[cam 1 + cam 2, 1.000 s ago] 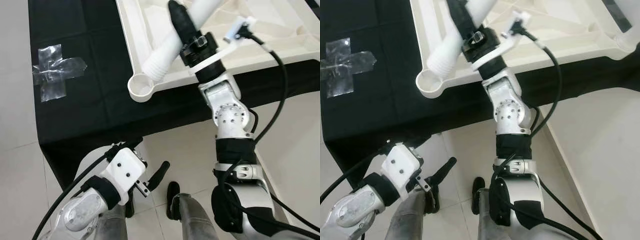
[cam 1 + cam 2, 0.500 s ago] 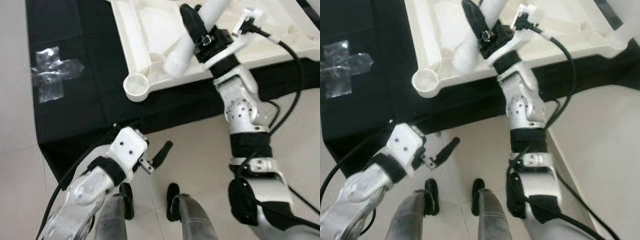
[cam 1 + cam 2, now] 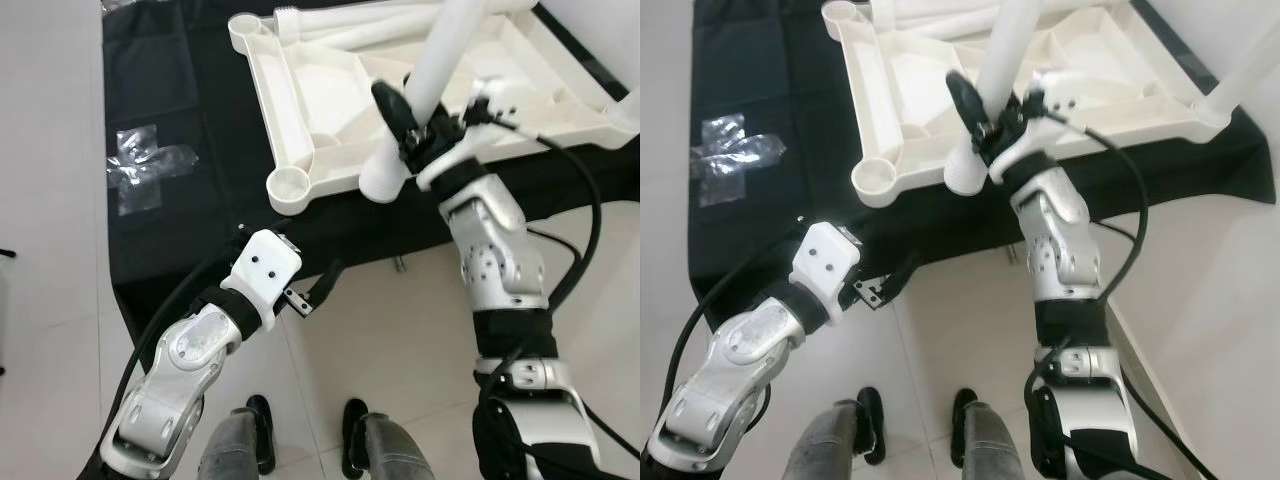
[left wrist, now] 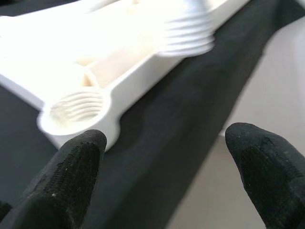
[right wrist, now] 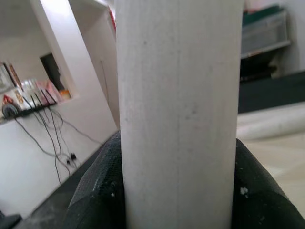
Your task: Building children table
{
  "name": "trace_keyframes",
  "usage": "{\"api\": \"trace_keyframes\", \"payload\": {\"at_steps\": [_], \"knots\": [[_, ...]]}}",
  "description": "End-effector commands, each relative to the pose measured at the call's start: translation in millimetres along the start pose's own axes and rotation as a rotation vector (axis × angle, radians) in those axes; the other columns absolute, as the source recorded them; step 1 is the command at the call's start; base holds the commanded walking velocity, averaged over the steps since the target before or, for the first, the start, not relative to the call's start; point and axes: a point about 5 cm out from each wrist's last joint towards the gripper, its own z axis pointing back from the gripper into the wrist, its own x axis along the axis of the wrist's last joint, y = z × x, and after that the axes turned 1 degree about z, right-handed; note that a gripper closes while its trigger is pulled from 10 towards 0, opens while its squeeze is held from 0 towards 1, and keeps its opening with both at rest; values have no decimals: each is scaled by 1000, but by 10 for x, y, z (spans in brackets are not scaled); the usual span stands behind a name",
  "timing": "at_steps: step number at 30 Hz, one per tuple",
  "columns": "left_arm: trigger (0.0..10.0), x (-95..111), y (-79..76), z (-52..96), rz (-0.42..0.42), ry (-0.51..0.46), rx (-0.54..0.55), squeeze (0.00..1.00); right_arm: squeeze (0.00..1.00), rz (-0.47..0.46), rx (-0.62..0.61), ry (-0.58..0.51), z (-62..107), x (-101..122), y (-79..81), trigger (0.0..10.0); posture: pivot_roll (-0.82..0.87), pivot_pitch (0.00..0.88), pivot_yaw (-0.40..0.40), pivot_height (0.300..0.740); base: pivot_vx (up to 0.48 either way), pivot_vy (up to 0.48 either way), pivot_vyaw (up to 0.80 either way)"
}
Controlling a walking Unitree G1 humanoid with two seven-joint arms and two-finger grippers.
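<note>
White plastic makes up nearly everything in play: an upturned children's tabletop tray (image 3: 300,120), ribbed on its underside, lies across a black cloth (image 3: 170,100) spread over a table, filling the upper middle of the left eye view. At its near corner, just left of centre, sits a round threaded socket (image 3: 288,185), open and unfilled. Lying underside-up is presumably what puts the leg sockets within reach from above.

The right gripper (image 3: 415,130), upper centre of the frame, has its black fingers (image 3: 393,110) clenched around a long white cylindrical table leg (image 3: 432,75). The leg slants from the top edge down to its threaded end (image 3: 380,185), which hangs just right of the socket, near it but apart and not yet seated. Gripping mid-shaft would leave the thread free to enter and turn. In the right wrist view the shaft (image 5: 178,114) stands between both fingers, pressed on either side.

The left gripper (image 3: 315,295) sits lower centre, over the cloth's edge, with its fingers (image 4: 66,176) spread and grasping nothing. The left wrist view looks between them at the socket (image 4: 78,112), with the threaded end (image 4: 188,40) beyond; neither touches the fingers. A cross of clear tape (image 3: 150,170) sticks to the cloth at the left.
</note>
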Motion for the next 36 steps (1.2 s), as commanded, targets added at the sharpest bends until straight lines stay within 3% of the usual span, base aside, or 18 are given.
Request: {"api": "trace_keyframes", "payload": {"at_steps": [1,5,9,13,18,21,24,30,32,36], "knots": [[10000,-93,13,0,33,25,18,0,0,1,19,-47,58,82,17,10000,80,142,-28,740,0,0,0],[10000,-173,25,32,71,48,25,0,0,41,-10,-21,142,53,-18,10000,78,140,-29,740,0,0,0],[10000,-294,7,188,99,80,13,0,0,145,-57,99,359,-149,-75,10000,77,139,-31,740,0,0,0],[10000,-298,1,248,103,79,18,0,0,109,-51,125,449,-180,-51,10000,80,147,-40,740,77,0,0],[10000,-286,0,315,103,74,25,0,0,89,52,142,583,-170,68,10000,79,150,-43,740,387,0,480],[10000,-246,-5,294,102,56,20,0,0,60,74,120,550,-135,112,10000,81,146,-40,740,405,0,267],[10000,-206,-7,264,102,36,8,0,0,97,102,123,503,-152,165,10000,84,143,-37,740,409,0,533],[10000,-172,4,247,96,24,1,0,0,87,133,94,461,-149,236,10000,87,142,-35,740,412,0,800],[10000,-118,18,224,87,7,-6,0,0,77,163,145,443,-213,317,10000,94,143,-31,740,409,0,0],[10000,-49,-37,193,82,-16,-53,0,0,61,201,137,443,-204,366,10000,95,145,-25,740,398,0,0]]}}
